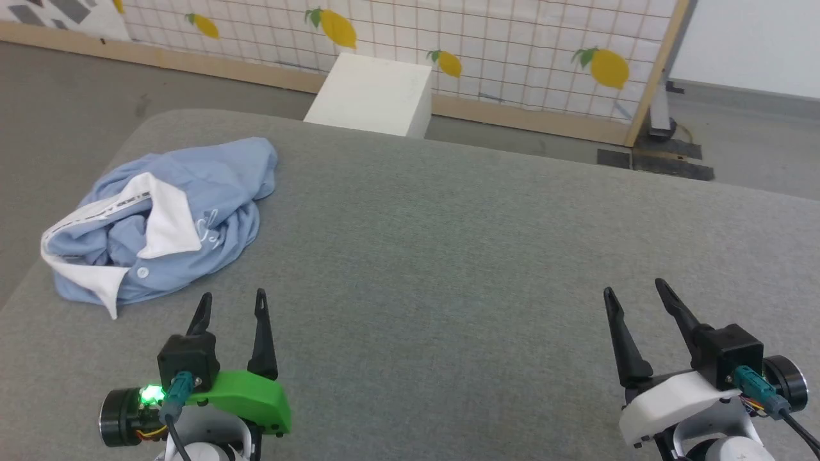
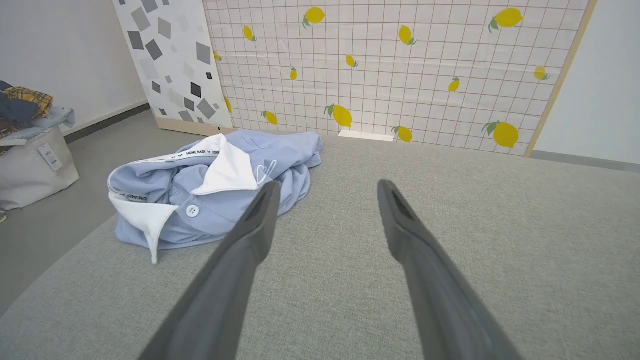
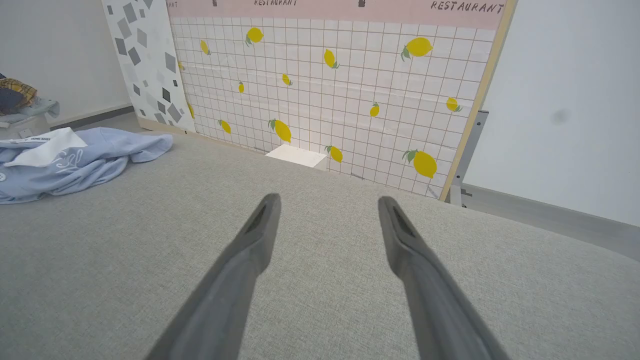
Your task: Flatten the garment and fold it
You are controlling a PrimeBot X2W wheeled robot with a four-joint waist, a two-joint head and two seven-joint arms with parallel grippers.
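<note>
The garment (image 1: 211, 186) is a light blue polo shirt with a white collar, lying crumpled in a heap at the far left of the grey padded surface (image 1: 448, 256). Its collar and one button face up. In the left wrist view the garment (image 2: 295, 155) lies just ahead and left of my fingers, and in the right wrist view the garment (image 3: 100, 160) sits far off to the left. My left gripper (image 1: 232, 298) is open, empty, a short way in front of the heap. My right gripper (image 1: 634, 287) is open and empty at the near right.
A white box (image 1: 375, 96) stands on the floor beyond the surface, before a lemon-patterned tiled panel (image 1: 512, 57). A grey laundry bag (image 2: 30, 160) with clothes sits on the floor to the left. The surface's left edge runs close by the shirt.
</note>
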